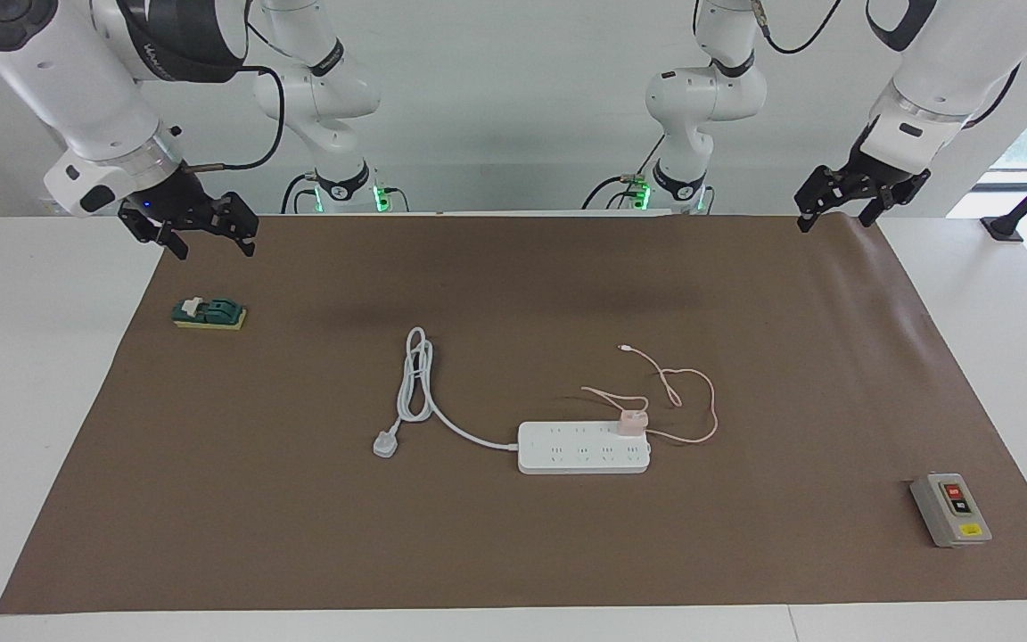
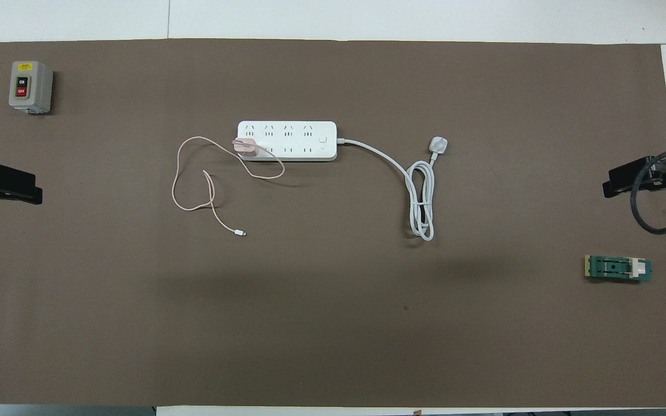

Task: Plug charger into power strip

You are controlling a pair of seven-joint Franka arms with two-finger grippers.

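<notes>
You have one charger (image 1: 631, 422), a small pale-pink cube, seated on the power strip (image 1: 583, 448) at the end toward the left arm, mid-mat, its thin pink cable (image 1: 687, 401) looped beside. One strip, one charger. The left gripper (image 1: 857, 194) and right gripper (image 1: 201, 227) hang released, empty, over opposite mat edges.
</notes>
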